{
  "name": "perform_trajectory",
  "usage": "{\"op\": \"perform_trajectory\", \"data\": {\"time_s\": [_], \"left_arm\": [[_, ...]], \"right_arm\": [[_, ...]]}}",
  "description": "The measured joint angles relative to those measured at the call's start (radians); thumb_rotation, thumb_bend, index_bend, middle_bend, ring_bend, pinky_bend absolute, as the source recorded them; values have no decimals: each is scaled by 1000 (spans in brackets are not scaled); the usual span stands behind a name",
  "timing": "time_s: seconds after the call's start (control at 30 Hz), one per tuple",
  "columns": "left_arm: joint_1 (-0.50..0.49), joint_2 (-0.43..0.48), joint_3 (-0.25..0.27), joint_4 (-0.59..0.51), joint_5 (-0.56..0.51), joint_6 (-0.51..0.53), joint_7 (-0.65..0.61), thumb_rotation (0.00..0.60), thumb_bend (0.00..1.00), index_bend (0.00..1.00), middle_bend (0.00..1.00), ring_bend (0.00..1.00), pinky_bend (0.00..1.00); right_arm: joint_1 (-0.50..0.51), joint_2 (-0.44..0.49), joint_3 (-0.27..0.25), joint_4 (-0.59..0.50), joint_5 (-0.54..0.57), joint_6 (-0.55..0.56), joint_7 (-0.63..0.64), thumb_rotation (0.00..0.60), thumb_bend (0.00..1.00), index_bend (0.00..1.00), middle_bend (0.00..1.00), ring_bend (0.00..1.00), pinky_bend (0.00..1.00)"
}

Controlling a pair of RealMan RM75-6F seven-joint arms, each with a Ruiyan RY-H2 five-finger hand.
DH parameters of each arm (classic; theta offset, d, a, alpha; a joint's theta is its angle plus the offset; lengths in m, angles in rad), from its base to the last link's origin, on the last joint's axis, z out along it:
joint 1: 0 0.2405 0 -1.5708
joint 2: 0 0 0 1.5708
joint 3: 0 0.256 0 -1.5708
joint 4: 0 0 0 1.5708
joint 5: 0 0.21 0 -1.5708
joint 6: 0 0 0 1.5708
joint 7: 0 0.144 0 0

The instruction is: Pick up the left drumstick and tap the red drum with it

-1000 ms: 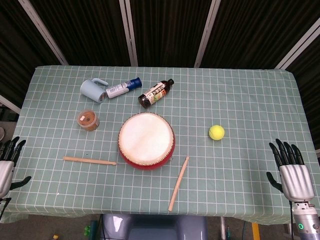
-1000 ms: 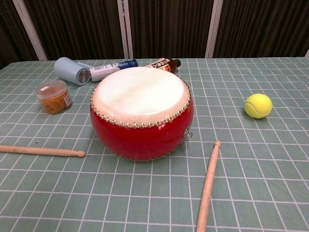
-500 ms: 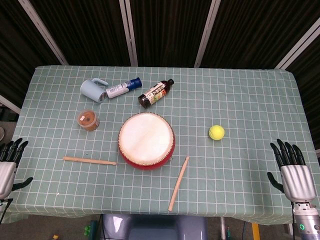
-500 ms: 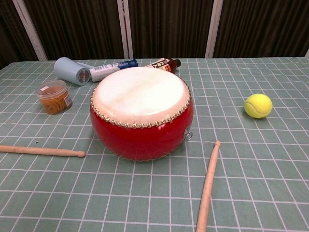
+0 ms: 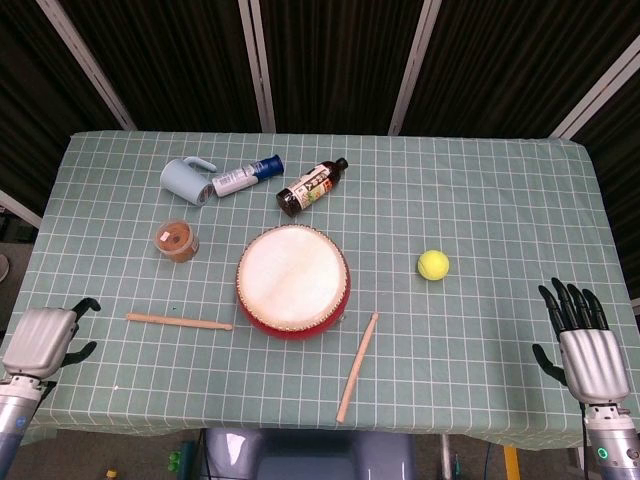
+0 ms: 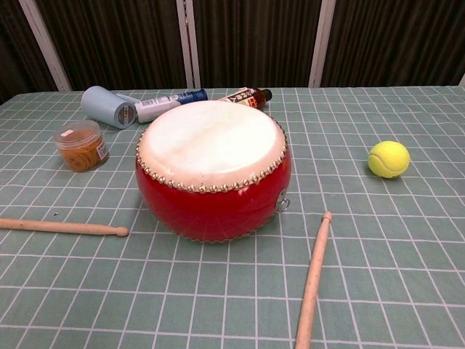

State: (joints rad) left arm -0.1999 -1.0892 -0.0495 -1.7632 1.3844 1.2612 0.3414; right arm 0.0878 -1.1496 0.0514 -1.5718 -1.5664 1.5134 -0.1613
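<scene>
The red drum (image 5: 293, 280) (image 6: 212, 167) with its white skin stands in the middle of the green checked table. To its left the left drumstick (image 5: 180, 321) (image 6: 62, 227) lies flat, tip toward the drum. A second drumstick (image 5: 357, 367) (image 6: 312, 276) lies at the drum's front right. My left hand (image 5: 45, 340) hovers at the table's left front corner, holding nothing, well left of the stick's butt end. Over the right front corner, my right hand (image 5: 583, 345) is empty with its fingers spread. Neither hand shows in the chest view.
A yellow tennis ball (image 5: 433, 264) (image 6: 389, 158) sits right of the drum. An orange-filled jar (image 5: 176, 240) (image 6: 81, 145), a tipped blue cup (image 5: 187, 181) (image 6: 107, 106), a white tube (image 5: 247, 176) and a brown bottle (image 5: 312, 187) (image 6: 245, 95) lie behind the drum.
My left hand has swung in from beyond the left edge toward the table corner and curled its fingers. The right hand has barely shifted. Nothing on the table has moved.
</scene>
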Motion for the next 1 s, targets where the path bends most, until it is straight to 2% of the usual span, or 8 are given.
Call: {"op": "perform_trajectory", "data": {"time_s": [0.3, 0.6, 1.0], "left_arm": [[-101, -100, -23, 16, -164, -135, 198, 600, 272, 405, 1000, 992, 902], [-189, -235, -51, 113, -328, -176, 366, 600, 282, 457, 1000, 992, 902], [-263, -342, -45, 191, -440, -187, 467, 600, 283, 457, 1000, 992, 902]], "right_arm": [[3, 5, 1, -4, 8, -11, 14, 600, 349, 0, 0, 0, 80], [4, 10, 2, -12, 13, -17, 25, 600, 348, 0, 0, 0, 79], [3, 12, 2, -11, 13, -13, 46, 600, 349, 0, 0, 0, 80]]}}
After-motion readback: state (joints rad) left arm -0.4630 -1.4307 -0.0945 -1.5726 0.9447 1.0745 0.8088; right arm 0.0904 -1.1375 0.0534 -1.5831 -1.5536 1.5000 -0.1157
